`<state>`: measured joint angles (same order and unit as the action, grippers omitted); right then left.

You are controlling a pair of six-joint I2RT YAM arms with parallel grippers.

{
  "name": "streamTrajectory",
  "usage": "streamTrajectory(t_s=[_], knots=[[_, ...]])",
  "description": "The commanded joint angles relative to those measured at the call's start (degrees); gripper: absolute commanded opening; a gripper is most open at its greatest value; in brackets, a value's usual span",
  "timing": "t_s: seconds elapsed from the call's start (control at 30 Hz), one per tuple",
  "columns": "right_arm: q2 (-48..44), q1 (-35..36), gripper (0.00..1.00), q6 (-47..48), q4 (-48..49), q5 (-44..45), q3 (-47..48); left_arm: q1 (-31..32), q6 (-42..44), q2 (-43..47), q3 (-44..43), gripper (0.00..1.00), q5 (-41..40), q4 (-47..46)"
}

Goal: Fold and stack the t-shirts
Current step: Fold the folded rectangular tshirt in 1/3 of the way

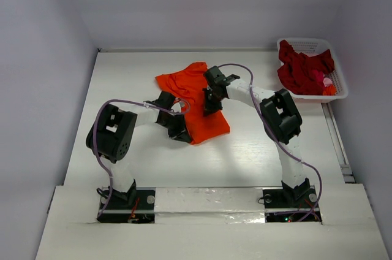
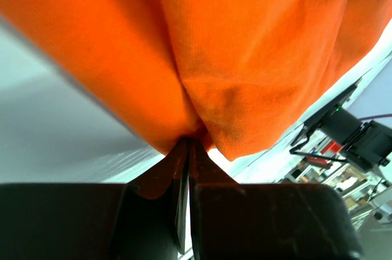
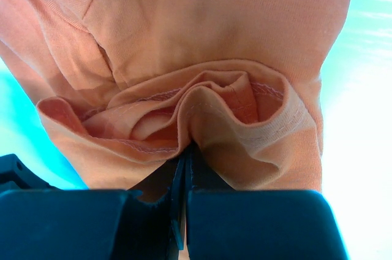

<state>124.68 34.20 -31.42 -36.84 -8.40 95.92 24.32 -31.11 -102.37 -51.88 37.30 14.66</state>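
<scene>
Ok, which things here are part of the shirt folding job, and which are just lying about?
Part of the job:
- orange t-shirt, pinched by the left tool and the right tool
- dark red t-shirts, heaped in the white lattice basket

Just lying about:
- the basket itself, at the far right corner of the table

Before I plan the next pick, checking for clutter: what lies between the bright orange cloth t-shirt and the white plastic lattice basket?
In the top external view: bare white table, with only the right arm's white link stretched across it.
</scene>
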Motion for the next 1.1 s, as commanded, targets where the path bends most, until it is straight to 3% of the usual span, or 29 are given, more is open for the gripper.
streamTrajectory(t_s=[0.0,0.53,0.83,1.07], knots=[[2.0,0.3,0.00,-0.1,0.0,0.9,1.4,1.3,5.1,-1.3,2.7,0.00,-4.6,7.4],[2.5,0.3,0.00,0.0,-0.3,0.9,2.3,3.5,11.6,0.7,4.6,0.00,-2.0,10.2],[2.7,0.3,0.00,-0.2,-0.2,1.0,2.4,3.5,9.3,4.4,5.2,0.00,-2.6,11.2],[2.4,0.3,0.00,-0.2,-0.2,1.3,2.2,3.5,2.6,8.6,2.1,0.00,-4.6,8.9]])
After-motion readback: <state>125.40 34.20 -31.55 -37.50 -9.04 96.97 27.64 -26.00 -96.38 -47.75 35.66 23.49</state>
